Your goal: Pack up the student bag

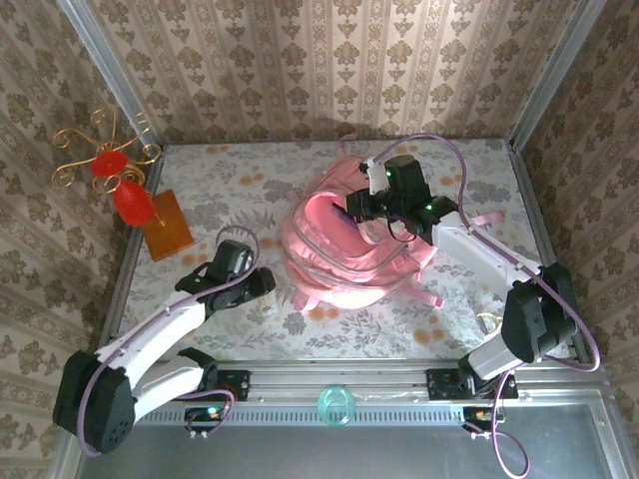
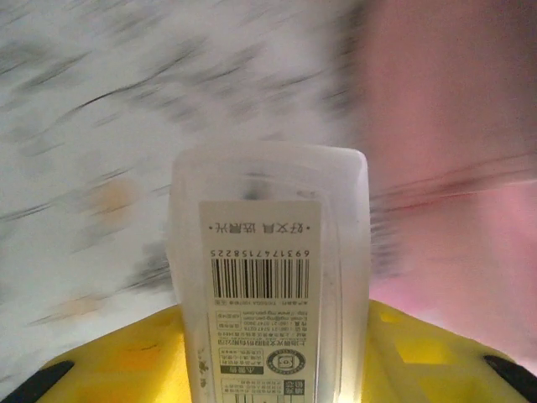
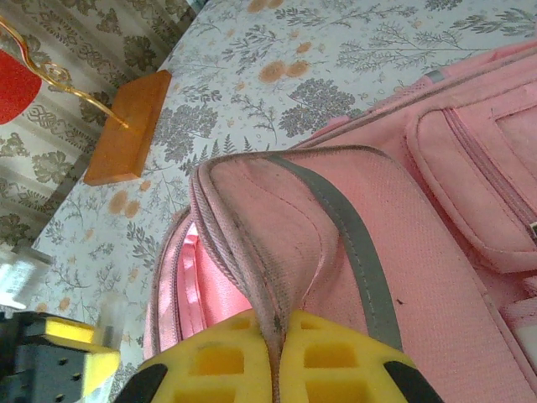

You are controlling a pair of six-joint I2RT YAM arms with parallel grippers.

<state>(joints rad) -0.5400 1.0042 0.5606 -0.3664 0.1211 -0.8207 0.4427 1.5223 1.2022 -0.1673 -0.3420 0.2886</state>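
Pink student bag [image 1: 349,254] lies mid-table, slightly right of centre, its mouth gaping toward the left. We note the table [image 1: 230,180] is covered in pale cloth printed with grey foliage and orange blossoms. Beige damask wallpaper [image 1: 300,60] on three sides, metal posts [image 1: 108,70] at the corners. Gilt wire ornament [image 1: 110,160] on a wooden base [image 1: 168,228], far left. Right gripper [image 3: 281,357] is pressed together on a fold of the bag's rim. Left gripper [image 1: 262,281], just left of the bag, pinches a translucent labelled box [image 2: 268,252].
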